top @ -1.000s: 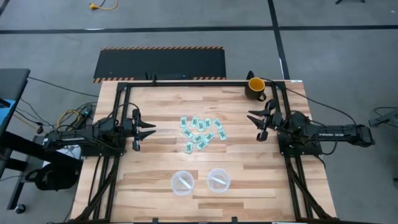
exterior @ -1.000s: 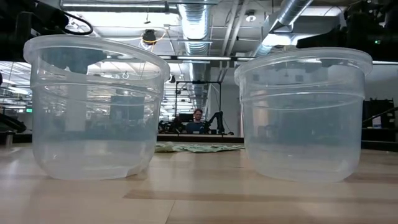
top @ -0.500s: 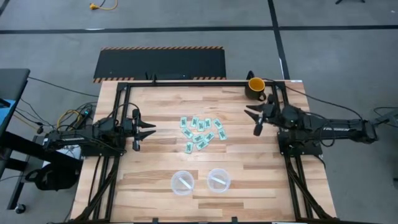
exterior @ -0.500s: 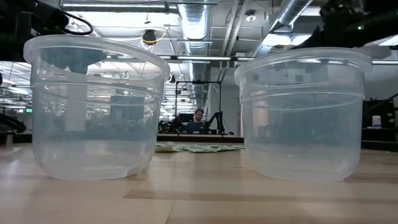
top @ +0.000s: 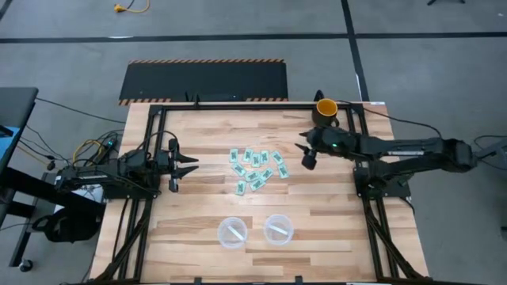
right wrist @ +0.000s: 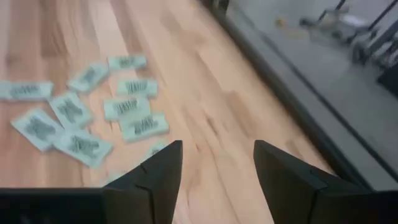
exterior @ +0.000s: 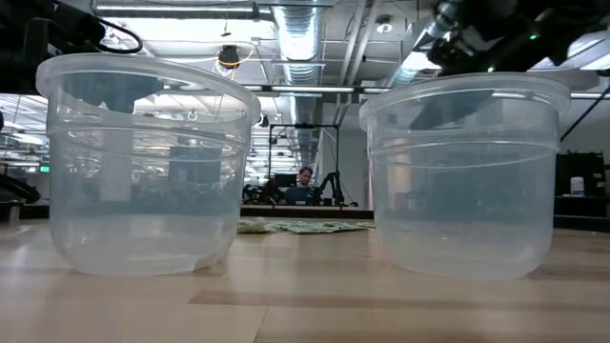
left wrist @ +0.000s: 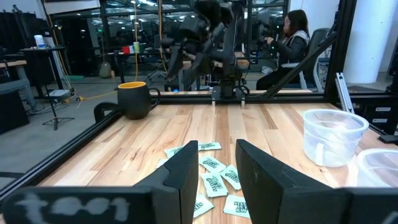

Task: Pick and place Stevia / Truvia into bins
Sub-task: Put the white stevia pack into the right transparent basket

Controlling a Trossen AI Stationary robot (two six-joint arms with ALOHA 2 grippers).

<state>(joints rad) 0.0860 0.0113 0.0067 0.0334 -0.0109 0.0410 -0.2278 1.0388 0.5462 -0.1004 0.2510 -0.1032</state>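
Several light green Stevia / Truvia packets [top: 255, 168] lie flat in a loose cluster at the table's middle; they also show in the wrist views [right wrist: 93, 106] [left wrist: 214, 177]. Two clear plastic bins [top: 232, 232] [top: 278, 229] stand upright near the front edge and fill the low view [exterior: 143, 167] [exterior: 462, 176]. My right gripper [top: 304, 156] [right wrist: 217, 146] hovers open just right of the cluster, tipped downward, nothing between its fingers. My left gripper [top: 188, 165] [left wrist: 217, 146] waits open at the table's left, pointing level at the packets.
A yellow-and-black mug [top: 325, 111] stands at the far right corner, just behind my right arm. A black frame rail [top: 238, 104] runs along the table's far and side edges. Bare wood lies between the packets and the bins. A person sits beyond the table [left wrist: 292, 37].
My right gripper has reached from the table's right edge toward the packets, sinking a little and tipping from level to slanting downward. In the low view the arm has come in above the right bin. The packets, the bins and my left arm have kept still.
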